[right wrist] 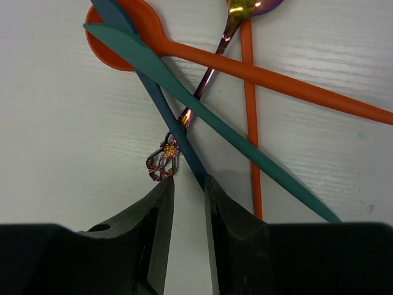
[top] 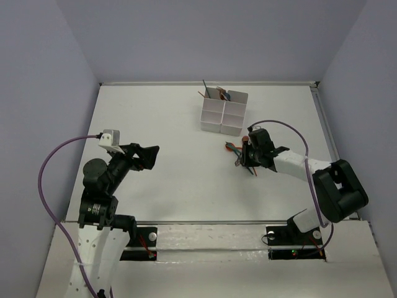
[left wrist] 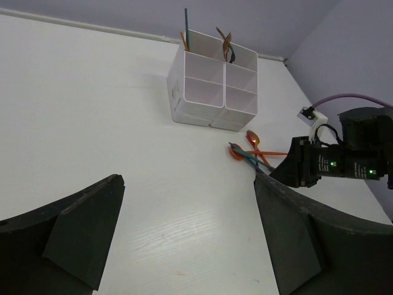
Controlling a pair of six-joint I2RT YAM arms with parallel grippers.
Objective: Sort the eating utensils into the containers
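Two arms are seen from the top view on a white table, and the containers stand at the far middle of it, with a few utensils upright in the two far compartments. The left gripper is held above the table's left half, well apart from the containers, with its jaws spread wide and nothing between them. The right gripper is lowered at a small pile of utensils that lies on the table just in front of the containers. In the left wrist view, the containers are seen ahead, with a teal stick in the far left compartment and orange-brown pieces in the far right one; the near compartments look bare. The pile is seen to the right, just beside the other arm's tool. In the right wrist view, the right gripper is seen with its jaws narrowly apart, and bare table is visible in the gap. Five utensils are crossed over one another just beyond the fingertips: an orange spoon, a teal knife, a blue utensil, an orange stick and a metal spoon with an ornate handle end. The blue utensil's end lies right at the fingertips; whether it is touched cannot be told.
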